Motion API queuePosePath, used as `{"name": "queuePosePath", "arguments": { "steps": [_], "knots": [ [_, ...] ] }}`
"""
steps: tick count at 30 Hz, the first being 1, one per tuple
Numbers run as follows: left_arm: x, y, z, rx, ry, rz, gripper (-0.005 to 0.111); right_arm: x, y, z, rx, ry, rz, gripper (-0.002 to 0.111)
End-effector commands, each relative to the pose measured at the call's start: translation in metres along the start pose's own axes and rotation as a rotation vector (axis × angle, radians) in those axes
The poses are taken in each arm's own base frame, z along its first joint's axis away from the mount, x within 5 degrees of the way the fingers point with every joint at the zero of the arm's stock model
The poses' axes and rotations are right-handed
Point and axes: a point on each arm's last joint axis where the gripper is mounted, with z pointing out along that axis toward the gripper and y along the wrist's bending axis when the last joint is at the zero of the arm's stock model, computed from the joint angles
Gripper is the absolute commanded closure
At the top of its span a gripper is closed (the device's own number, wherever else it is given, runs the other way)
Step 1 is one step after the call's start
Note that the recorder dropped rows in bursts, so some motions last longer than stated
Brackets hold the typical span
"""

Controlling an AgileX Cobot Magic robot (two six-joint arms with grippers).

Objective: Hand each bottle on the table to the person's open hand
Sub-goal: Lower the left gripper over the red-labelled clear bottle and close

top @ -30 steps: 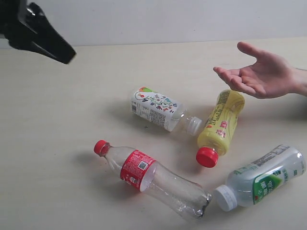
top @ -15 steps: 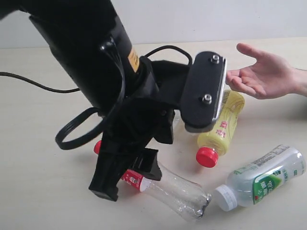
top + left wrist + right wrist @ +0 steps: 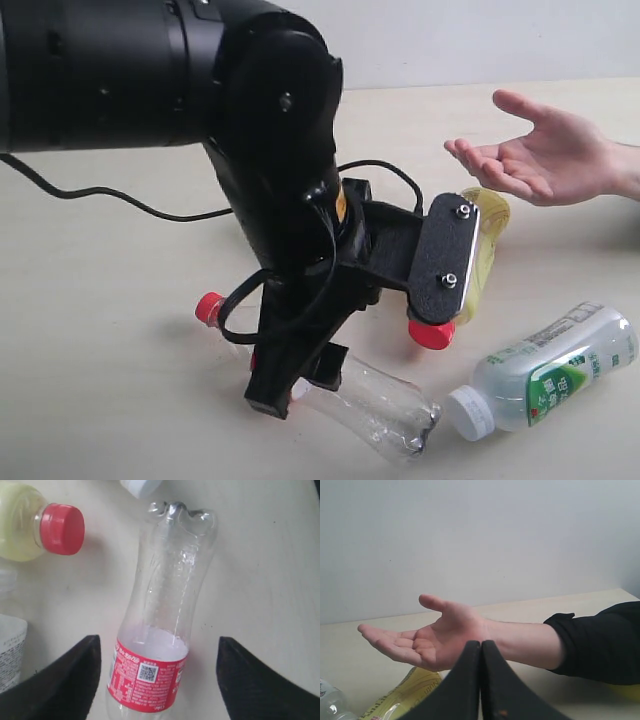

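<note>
The clear bottle with red cap and red label (image 3: 160,610) lies on the table (image 3: 100,380), its cap (image 3: 209,308) pointing left. My left gripper (image 3: 157,640) is open and straddles its label, one finger on each side without touching; it also shows low over the bottle (image 3: 300,385). The yellow bottle (image 3: 482,250) with its red cap (image 3: 432,333) lies just right of the arm. The white-capped green-label bottle (image 3: 545,375) lies at the front right. The short illustrated-label bottle (image 3: 9,652) shows only at an edge. The person's open hand (image 3: 545,155) waits palm up at the right. My right gripper (image 3: 481,643) is shut, empty, in front of that hand (image 3: 435,640).
The big black left arm (image 3: 200,90) and its cables (image 3: 120,200) cover the middle of the exterior view and hide the short bottle there. A black sleeve (image 3: 600,640) follows the person's forearm. A pale wall (image 3: 480,535) stands behind the table.
The left arm swung in from the upper left and came down over the red-label bottle; its open fingers now stand on either side of the label. Bottles and hand have stayed put.
</note>
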Motion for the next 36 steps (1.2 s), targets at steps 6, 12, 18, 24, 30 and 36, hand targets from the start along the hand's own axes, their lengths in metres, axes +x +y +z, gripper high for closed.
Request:
{"name": "queuePosePath", "arguments": {
  "steps": [6,12,18,24,30,36],
  "knots": [
    [0.004,0.01,0.025,-0.026,0.093,0.016,0.037,0.001,0.0,0.0,-0.002,-0.006,-0.007,0.108],
    [0.003,0.01,0.039,0.005,0.103,-0.025,0.032,0.001,0.0,0.0,-0.002,-0.006,-0.007,0.108],
    [0.003,0.011,0.047,0.011,0.108,-0.028,0.031,0.001,0.0,0.0,-0.002,-0.006,-0.008,0.108],
    [0.003,0.01,0.054,0.026,0.119,-0.058,0.029,0.001,0.0,0.0,-0.002,-0.006,-0.007,0.108],
    [0.003,0.01,0.058,0.031,0.122,-0.058,0.029,0.001,0.0,0.0,-0.002,-0.006,-0.008,0.108],
    [0.004,0.01,0.063,0.041,0.13,-0.059,0.029,0.001,0.0,0.0,-0.002,-0.006,-0.006,0.108]
  ]
}}
